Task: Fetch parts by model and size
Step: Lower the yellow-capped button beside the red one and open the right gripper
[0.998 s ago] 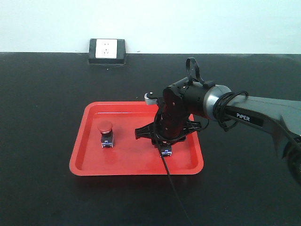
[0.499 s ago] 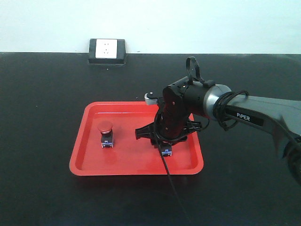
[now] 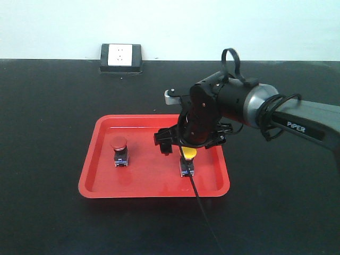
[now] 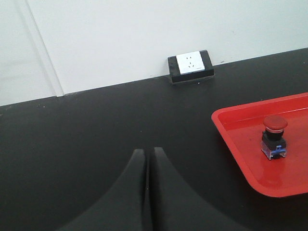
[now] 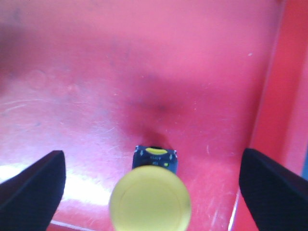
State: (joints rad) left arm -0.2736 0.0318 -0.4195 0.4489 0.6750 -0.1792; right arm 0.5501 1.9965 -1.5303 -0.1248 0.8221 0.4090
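Observation:
The red-capped button switch (image 3: 118, 144) stands upright in the left part of the red tray (image 3: 154, 191). The yellow-capped button switch (image 3: 187, 154) stands upright in the right part of the tray, on its bluish base. My right gripper (image 3: 189, 142) hangs just above it, open and empty, pointing down. In the right wrist view the yellow cap (image 5: 150, 204) lies between the two wide-apart black fingers (image 5: 33, 187), touching neither. My left gripper (image 4: 146, 153) is shut and empty over the black table, left of the tray (image 4: 231, 130); the red switch (image 4: 275, 124) shows there too.
A white wall socket in a black frame (image 3: 120, 56) sits at the table's back edge and shows in the left wrist view (image 4: 190, 63). A black cable (image 3: 204, 212) hangs from the right arm across the tray's front rim. The table top is black.
My right gripper has lifted up off the yellow switch, whose cap now shows below it. The switch stays on the tray. The red switch has not moved.

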